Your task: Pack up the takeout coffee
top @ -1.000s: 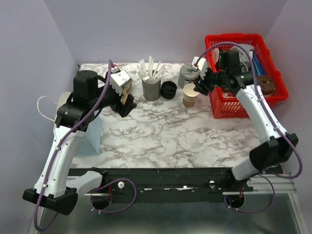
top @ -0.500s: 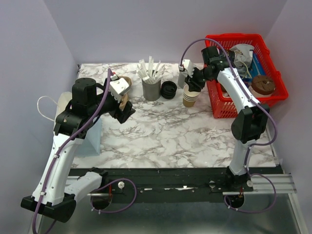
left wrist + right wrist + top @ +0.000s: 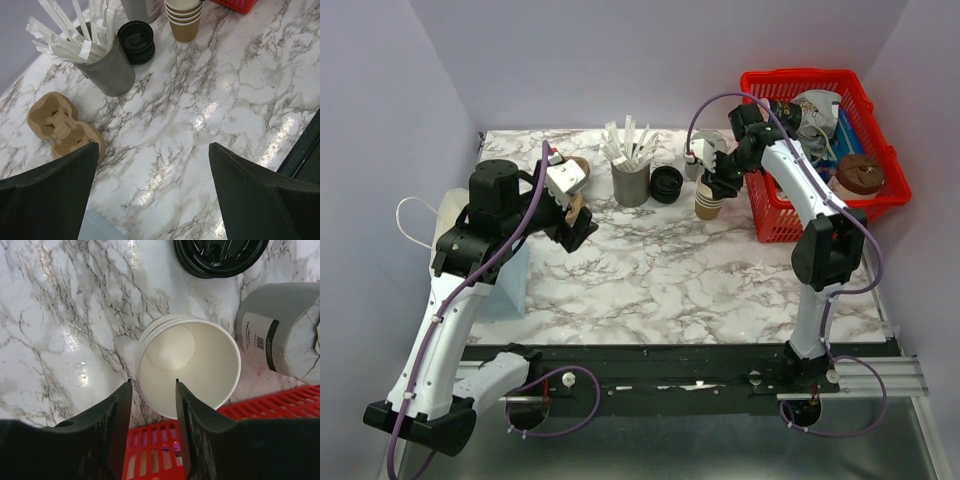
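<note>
from above, the right hand (image 3: 713, 182) hangs at 1 o'clock on the tabletop (image 3: 660, 270) over the lidless cup stack (image 3: 708, 206), the left hand (image 3: 576, 216) idle at 9 o'clock, likely keeping clear. the left wrist view shows its fingers wide apart, empty; no lidded takeout coffee shows anywhere. the right wrist view has fingers (image 3: 115, 440) apart astride the stack's near rim, seemingly to pinch one cup free; the grey container (image 3: 280, 330) at 3 o'clock bears a qr label, text unreadable.
</note>
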Controlling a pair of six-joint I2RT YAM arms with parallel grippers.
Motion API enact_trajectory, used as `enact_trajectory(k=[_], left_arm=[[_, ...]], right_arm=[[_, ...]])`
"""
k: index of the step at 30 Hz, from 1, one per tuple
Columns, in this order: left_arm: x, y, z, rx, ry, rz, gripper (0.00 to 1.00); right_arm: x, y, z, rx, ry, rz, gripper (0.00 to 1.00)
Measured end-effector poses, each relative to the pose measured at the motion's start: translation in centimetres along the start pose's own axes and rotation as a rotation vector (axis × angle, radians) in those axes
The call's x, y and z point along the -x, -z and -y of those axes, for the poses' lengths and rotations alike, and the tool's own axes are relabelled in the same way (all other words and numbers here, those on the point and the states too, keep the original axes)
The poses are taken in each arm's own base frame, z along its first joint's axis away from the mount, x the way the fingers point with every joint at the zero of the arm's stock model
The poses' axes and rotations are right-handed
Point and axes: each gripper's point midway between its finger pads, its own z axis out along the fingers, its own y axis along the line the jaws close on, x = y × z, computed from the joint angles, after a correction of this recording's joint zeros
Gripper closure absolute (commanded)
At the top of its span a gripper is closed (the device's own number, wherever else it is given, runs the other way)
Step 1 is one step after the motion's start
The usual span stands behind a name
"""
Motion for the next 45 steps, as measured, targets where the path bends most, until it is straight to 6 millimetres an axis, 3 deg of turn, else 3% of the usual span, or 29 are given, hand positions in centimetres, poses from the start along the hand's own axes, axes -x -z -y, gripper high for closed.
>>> enact_trajectory(k=[9, 21, 45], left_arm=[[-0.2, -0.2, -0.2, 0.004, 0.003, -0.004, 0.01], [-0.4, -0.4, -0.6, 0.010, 0.009, -0.009, 0.01], [-1.0, -0.7, -0.6, 0.009, 0.016, -0.018, 0.01]], right_arm=[[-0.9, -0.7, -0.6, 0.030, 0.036, -0.036, 0.57], [-1.8, -1.9, -1.1, 0.068, 0.045, -0.071, 0.76], [-2.0, -1.7, -1.2, 0.074, 0.058, -0.087, 0.70]])
